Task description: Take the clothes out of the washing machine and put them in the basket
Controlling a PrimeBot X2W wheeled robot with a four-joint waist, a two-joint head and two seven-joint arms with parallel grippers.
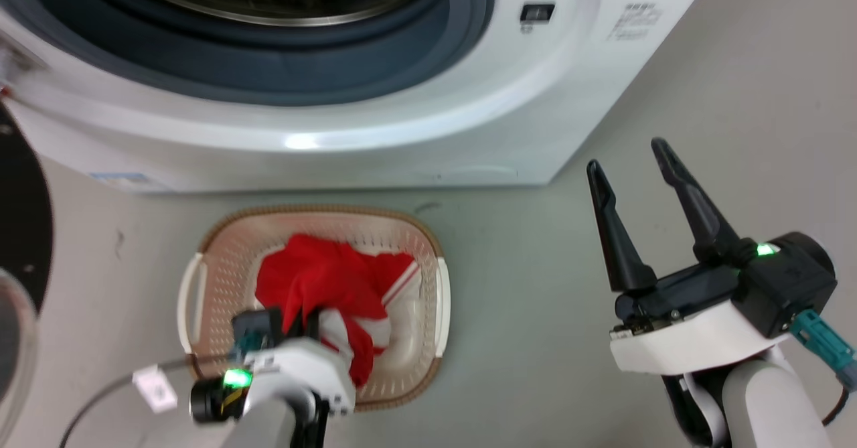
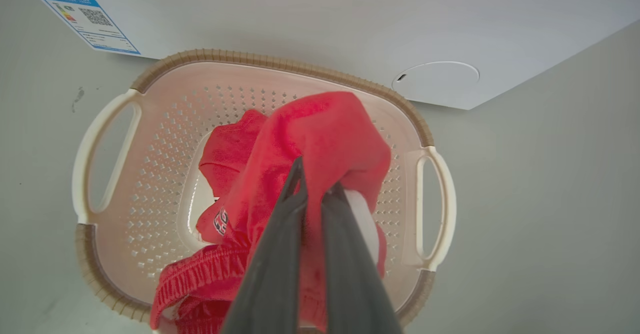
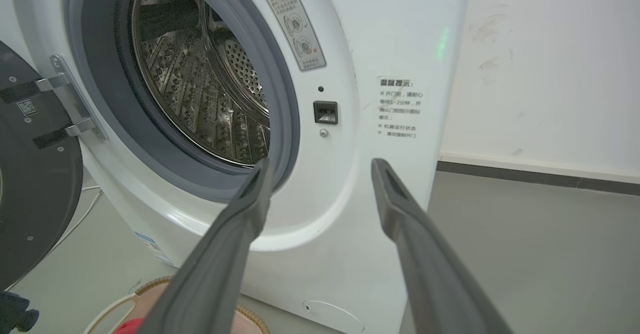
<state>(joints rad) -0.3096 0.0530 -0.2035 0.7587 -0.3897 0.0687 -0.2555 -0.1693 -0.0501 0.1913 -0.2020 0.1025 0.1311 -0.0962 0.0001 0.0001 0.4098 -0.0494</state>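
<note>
Over on the left, the washing machine's door [image 1: 20, 200] stood swung open, out of the way. Next along, the left pincer [image 2: 315, 174] was squeezed narrow on a fold of the red clothes [image 2: 320, 129], right above the basket [image 2: 225, 57] on the floor [image 1: 535, 267]. Most of the cloth was already bunched inside the rim. To my eye this was the drop. The good way was to sink a little lower over the middle, spread the fingers fully, then pull straight up so nothing rode out on them. The ruffled waistband [image 2: 200, 274] sat close to the near rim and looked likely to spill over, so that edge wanted watching.

Behind the basket, the washing machine [image 1: 402, 133] gaped, and what showed of its drum [image 3: 200, 94] looked bare. Far right, the right pincer [image 1: 626, 155] hung wide and empty near the washer's corner, well apart from the basket.
</note>
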